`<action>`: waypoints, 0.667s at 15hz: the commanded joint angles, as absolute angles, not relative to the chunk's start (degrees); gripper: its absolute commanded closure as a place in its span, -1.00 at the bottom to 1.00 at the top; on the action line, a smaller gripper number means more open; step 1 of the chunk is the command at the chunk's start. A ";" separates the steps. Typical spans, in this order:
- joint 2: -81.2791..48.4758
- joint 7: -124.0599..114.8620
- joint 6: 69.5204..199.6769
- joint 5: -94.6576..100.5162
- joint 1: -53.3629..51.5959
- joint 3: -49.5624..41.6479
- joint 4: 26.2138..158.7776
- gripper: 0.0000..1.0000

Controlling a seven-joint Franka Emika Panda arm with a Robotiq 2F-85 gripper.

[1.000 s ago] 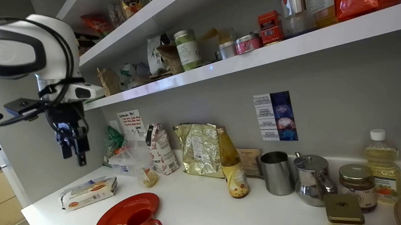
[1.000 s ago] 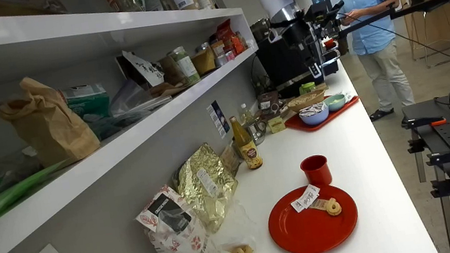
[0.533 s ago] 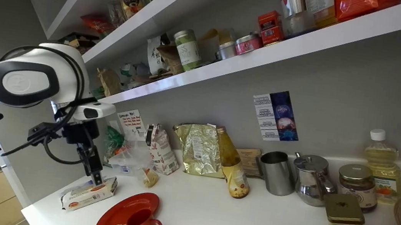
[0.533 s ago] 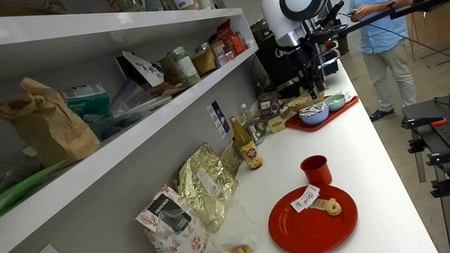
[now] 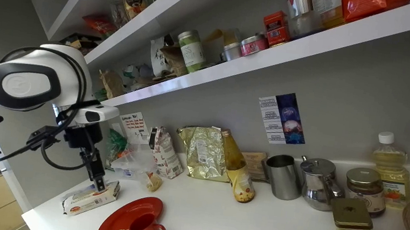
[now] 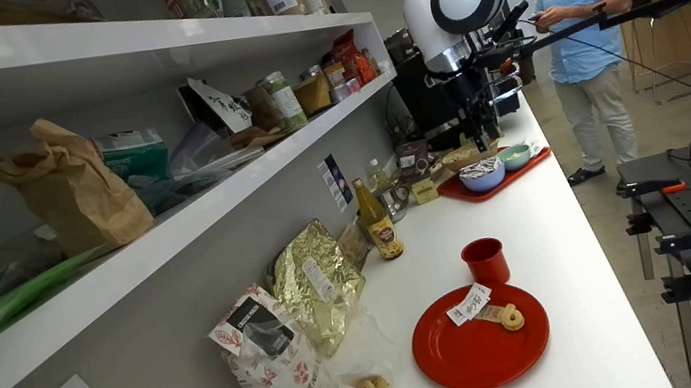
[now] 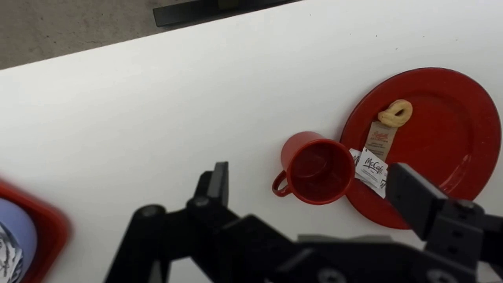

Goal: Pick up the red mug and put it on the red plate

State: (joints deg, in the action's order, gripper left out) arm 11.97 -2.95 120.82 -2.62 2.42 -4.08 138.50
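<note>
1. Wrist view, count: one glossy red mug [image 7: 318,173]; one round flat red plate [image 7: 440,129]; on the plate, one ring-shaped tan biscuit [image 7: 390,118], one brown paper packet [image 7: 379,139] and several overlapping white paper packets [image 7: 371,169], exact number unclear.
2. Wrist view, position: the black two-fingered hand [image 7: 312,179] is released, its fingers [image 7: 412,196] spread wide. The mug shows between the fingers, below them, mouth up.
3. In an exterior view: one grey steel pitcher [image 5: 284,177], one lidded steel teapot [image 5: 319,181] and one pale oblong packet [image 5: 92,201] on the white bench [image 5: 215,215]. The mug sits lower than the hand and apart from it.
4. In an exterior view: one blue bowl [image 6: 484,182] and one pale green bowl [image 6: 512,164] on one red tray [image 6: 452,190]. The mug stands upright on the bench, just beside the plate and clear of the hand; whether mug and plate touch cannot be told.
</note>
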 commanded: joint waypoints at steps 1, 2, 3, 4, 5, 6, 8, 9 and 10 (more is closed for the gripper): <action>11.42 -3.63 120.55 -2.87 2.92 -3.75 137.39 -1.00; 10.66 -4.34 121.63 -3.59 2.98 -3.83 136.17 -1.00; 9.94 -5.17 122.78 -3.90 3.09 -3.80 135.22 -1.00; 8.46 -6.06 123.67 -4.47 3.12 -3.77 133.58 -1.00; 7.06 -6.87 124.30 -4.90 3.11 -3.71 132.29 -1.00; 5.52 -7.80 125.15 -4.86 3.05 -3.51 131.25 -1.00; 2.32 -9.49 126.43 -4.16 2.82 -3.06 130.12 -1.00; 0.70 -10.10 126.73 -3.96 2.65 -2.86 129.77 -1.00; -1.09 -10.83 127.25 -3.54 2.41 -2.54 130.00 -1.00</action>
